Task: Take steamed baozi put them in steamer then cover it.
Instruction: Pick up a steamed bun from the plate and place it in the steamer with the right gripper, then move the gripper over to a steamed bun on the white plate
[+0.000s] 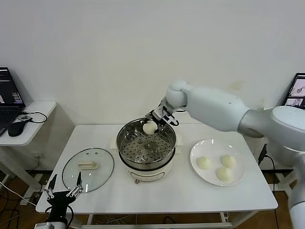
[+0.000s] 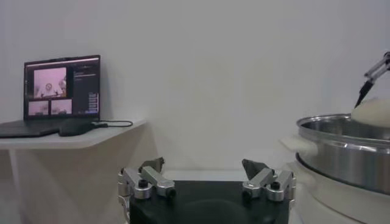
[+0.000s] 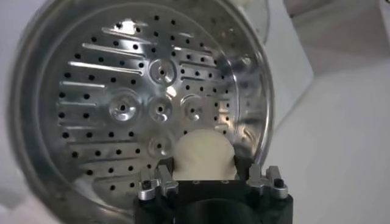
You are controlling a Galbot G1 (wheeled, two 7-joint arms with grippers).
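Observation:
My right gripper (image 1: 153,125) is shut on one cream-white baozi (image 1: 149,127) and holds it over the far side of the steamer (image 1: 147,143). In the right wrist view the baozi (image 3: 204,155) sits between the fingers above the perforated steel basket (image 3: 122,103), which holds no buns. Three more baozi (image 1: 204,162) (image 1: 228,161) (image 1: 223,173) lie on the white plate (image 1: 198,150) to the right of the steamer. The glass cover (image 1: 87,169) with its cream handle lies flat on the table to the left of the steamer. My left gripper (image 1: 63,189) is open and empty, parked at the table's front left corner.
A side table (image 1: 35,119) with a laptop and a mouse (image 1: 16,127) stands at the far left. In the left wrist view the steamer's rim (image 2: 341,131) shows to one side and the laptop (image 2: 61,88) to the other. A monitor (image 1: 296,90) is at the right edge.

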